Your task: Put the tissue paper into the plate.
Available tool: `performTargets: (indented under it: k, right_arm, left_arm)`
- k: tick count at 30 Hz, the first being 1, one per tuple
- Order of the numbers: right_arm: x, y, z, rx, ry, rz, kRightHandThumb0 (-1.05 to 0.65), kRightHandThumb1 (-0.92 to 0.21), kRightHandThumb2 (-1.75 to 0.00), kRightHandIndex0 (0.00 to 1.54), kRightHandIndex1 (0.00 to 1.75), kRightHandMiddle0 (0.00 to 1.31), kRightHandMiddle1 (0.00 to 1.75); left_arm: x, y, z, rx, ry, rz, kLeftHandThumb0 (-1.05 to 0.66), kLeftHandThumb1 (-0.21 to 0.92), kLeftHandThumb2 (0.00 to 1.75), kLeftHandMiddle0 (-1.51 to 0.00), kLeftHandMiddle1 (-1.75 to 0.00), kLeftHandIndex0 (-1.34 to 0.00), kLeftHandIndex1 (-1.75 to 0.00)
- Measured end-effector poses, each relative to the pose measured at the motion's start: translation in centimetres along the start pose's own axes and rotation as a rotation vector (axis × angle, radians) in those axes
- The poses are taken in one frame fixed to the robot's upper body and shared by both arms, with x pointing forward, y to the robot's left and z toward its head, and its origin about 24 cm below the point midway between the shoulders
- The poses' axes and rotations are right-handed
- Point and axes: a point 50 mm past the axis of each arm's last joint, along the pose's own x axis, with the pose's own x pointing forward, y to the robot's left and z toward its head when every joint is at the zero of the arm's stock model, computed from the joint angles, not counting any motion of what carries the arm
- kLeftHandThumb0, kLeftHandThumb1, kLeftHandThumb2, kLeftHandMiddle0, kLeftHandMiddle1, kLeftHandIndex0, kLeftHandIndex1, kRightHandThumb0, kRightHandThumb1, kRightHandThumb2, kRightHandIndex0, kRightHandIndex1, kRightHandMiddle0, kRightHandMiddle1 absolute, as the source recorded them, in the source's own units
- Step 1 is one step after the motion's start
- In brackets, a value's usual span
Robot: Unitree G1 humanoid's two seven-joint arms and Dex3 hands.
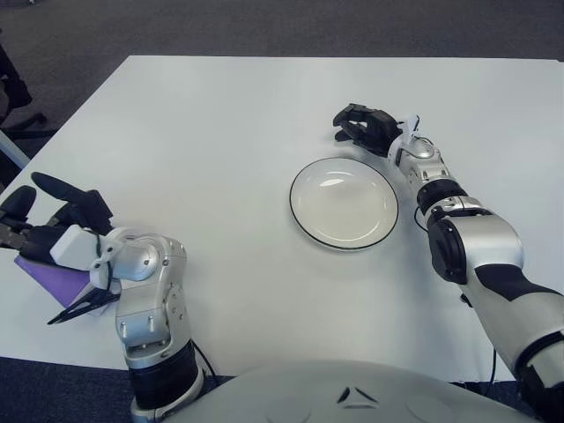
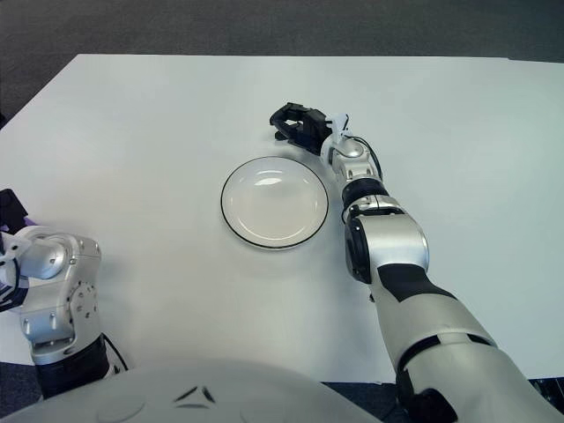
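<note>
The white plate with a dark rim sits right of the table's middle and has nothing in it. My right hand is just beyond the plate's far right rim, close above the table, with its black fingers curled. A small pale corner of the hand itself sticks up near the wrist; the hand holds nothing. My left hand shows at the near left edge of the table with its fingers mostly closed and holding a purple thing.
A purple thing is held in my left hand at the table's left edge. The white table drops off to dark floor on the left and far sides.
</note>
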Motion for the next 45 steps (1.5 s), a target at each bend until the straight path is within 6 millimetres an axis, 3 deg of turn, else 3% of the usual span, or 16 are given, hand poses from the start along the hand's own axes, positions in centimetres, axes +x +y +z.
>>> performTargets:
  k: [12,31,40,41,45]
  right_arm:
    - [-0.5,-0.7,-0.3,0.008,-0.003,-0.024,-0.01,-0.85,-0.37,0.55,1.37,0.38,1.42]
    - [-1.7,-2.1,-1.0,0.011,-0.015,-0.08,-0.01,-0.85,-0.37,0.56,1.38,0.39,1.4]
    - [-1.9,-2.3,-1.2,0.007,-0.025,-0.092,-0.01,-0.85,-0.37,0.56,1.39,0.39,1.39]
    - [-1.9,-2.3,-1.2,0.006,-0.026,-0.092,-0.01,-0.85,-0.37,0.56,1.39,0.39,1.38]
    - [-2.1,-2.4,-1.3,0.009,-0.03,-0.101,-0.01,-0.85,-0.36,0.56,1.39,0.39,1.38]
  left_arm:
    - [0.6,-0.8,0.4,-0.123,0.173,-0.062,-0.34,0.92,0.52,-0.4,-1.71,-0.2,-1.75]
    - [0.5,-2.9,-0.5,-0.126,0.332,-0.104,-0.34,0.92,0.52,-0.45,-1.75,-0.2,-1.75]
    - [-0.6,-6.0,-1.3,-0.144,0.56,-0.314,-0.34,0.92,0.52,-0.49,-1.75,-0.2,-1.75]
    - [-0.8,-6.2,-1.4,-0.138,0.58,-0.342,-0.22,0.88,0.55,-0.43,-1.75,-0.21,-1.66]
    - [-1.4,-7.1,-1.7,-0.091,0.631,-0.474,-0.06,0.84,0.61,-0.33,-1.75,-0.22,-1.58]
